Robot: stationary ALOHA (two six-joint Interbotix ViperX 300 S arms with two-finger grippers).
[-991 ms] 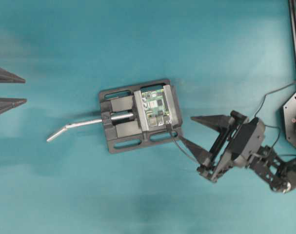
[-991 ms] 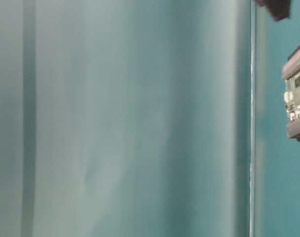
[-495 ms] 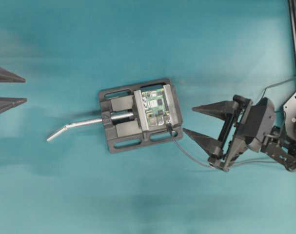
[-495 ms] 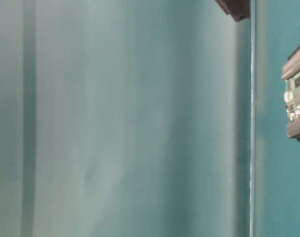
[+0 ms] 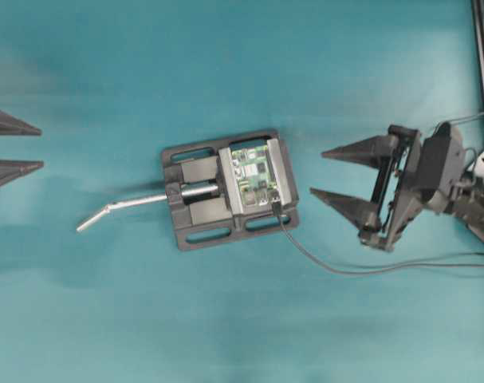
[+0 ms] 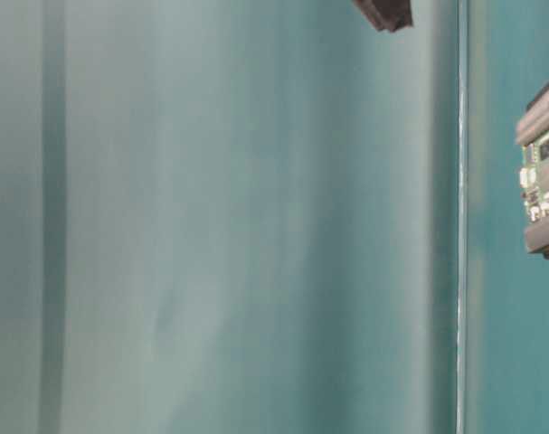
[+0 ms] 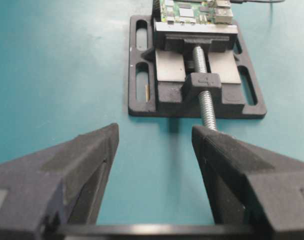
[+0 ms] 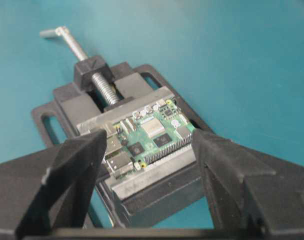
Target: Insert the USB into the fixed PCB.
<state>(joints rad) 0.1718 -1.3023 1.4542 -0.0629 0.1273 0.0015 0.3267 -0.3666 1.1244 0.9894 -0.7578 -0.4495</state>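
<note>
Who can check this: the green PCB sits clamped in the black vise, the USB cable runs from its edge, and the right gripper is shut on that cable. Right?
One error: the right gripper is open and holds nothing. The overhead view shows it apart from the USB cable. The PCB is indeed clamped in the vise.

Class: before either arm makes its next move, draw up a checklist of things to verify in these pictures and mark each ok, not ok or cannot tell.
1. USB plugged into fixed PCB: its end sits at the board's edge; fully seated, cannot tell.
2. PCB clamped in vise: ok.
3. Right gripper open, empty, clear of vise: ok.
4. Left gripper open, parked far from vise: ok.
5. Cable free of right gripper: ok in overhead view.
</note>
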